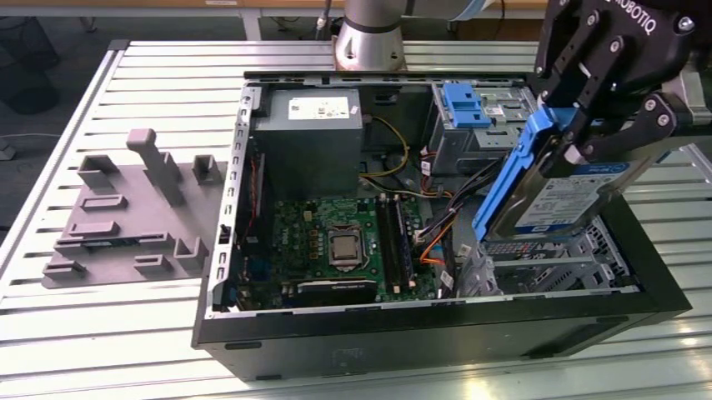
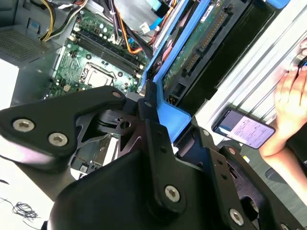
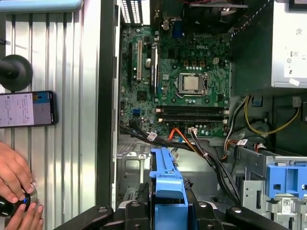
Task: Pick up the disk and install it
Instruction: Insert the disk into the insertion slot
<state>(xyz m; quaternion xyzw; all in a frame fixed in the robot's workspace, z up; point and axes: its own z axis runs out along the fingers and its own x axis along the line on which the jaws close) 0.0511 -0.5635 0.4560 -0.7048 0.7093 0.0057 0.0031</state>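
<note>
Exterior view: fingers (image 1: 601,140) angled down, clamped on tilted disk (image 1: 562,200), above PC case (image 1: 445,327).

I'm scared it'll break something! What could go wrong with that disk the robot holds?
The disk, gripped in the robot's hand, hangs tilted above the metal cage, so it might catch on the edge. Loose cables lie beside the cage and could snag. A person's hand rests near the case and could get bumped.

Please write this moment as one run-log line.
gripper: shut on disk | disk: tilted, above drive cage | computer case: open
</note>
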